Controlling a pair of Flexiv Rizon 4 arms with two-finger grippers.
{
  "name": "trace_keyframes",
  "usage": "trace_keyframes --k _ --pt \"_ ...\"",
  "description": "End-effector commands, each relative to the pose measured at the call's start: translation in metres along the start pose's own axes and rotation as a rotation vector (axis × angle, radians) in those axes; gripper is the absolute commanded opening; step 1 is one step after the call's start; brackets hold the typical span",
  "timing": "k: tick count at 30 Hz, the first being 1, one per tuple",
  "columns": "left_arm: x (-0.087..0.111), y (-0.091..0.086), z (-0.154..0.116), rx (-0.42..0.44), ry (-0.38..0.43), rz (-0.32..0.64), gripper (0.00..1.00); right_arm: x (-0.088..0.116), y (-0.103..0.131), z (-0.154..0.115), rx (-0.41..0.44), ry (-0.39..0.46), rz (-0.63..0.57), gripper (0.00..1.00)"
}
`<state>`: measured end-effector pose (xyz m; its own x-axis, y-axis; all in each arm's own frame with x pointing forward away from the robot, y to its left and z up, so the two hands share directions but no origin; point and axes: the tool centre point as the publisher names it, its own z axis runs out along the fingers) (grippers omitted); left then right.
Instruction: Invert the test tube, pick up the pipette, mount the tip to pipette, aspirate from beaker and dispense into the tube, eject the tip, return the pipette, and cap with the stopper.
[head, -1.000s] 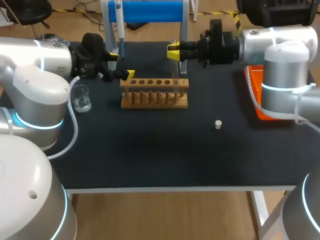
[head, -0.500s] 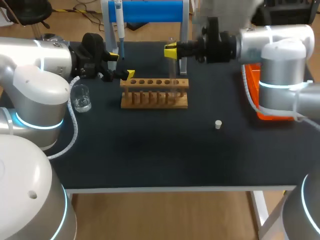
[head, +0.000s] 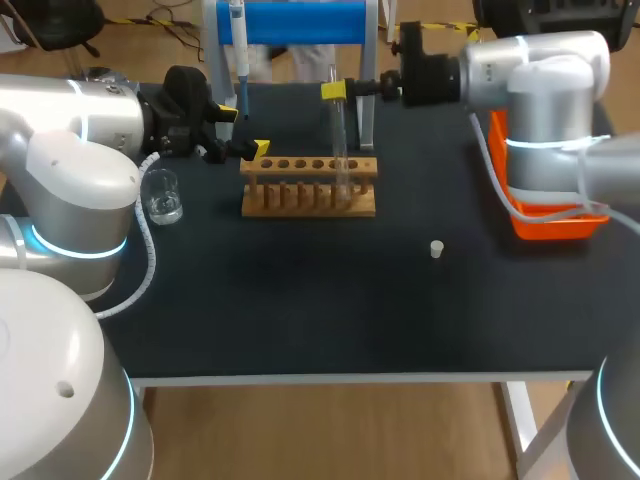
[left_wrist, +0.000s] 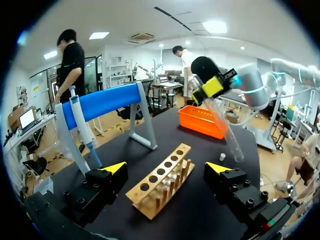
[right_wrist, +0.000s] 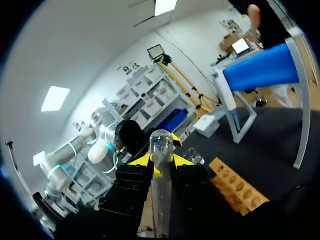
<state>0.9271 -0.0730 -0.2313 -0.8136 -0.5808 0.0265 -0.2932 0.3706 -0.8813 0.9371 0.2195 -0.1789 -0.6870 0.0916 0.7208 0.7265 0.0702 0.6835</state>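
Two fingers (left_wrist: 114, 167) of the left gripper (left_wrist: 166, 169) are standing spread wide, holding nothing, that arm lying level at ten o'clock of the rack (head: 308, 187); the beaker (head: 162, 195) is sitting at its nine o'clock; the right gripper (head: 335, 92) is pinching the test tube (head: 340, 150) near its top, the tube hanging almost upright over the rack's right-hand holes, that arm stretching level from two o'clock; the stopper (head: 436, 249) is lying at four o'clock.
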Motion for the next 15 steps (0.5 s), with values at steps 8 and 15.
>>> trace_keyframes --k 8,15 --pt "0.0 0.0 0.0 -0.002 0.001 -0.001 1.0 -0.011 -0.002 0.001 0.119 -0.016 1.059 0.0" --pt "0.0 0.0 0.0 -0.002 0.001 -0.001 1.0 -0.023 -0.001 0.003 0.129 0.07 1.186 0.0"
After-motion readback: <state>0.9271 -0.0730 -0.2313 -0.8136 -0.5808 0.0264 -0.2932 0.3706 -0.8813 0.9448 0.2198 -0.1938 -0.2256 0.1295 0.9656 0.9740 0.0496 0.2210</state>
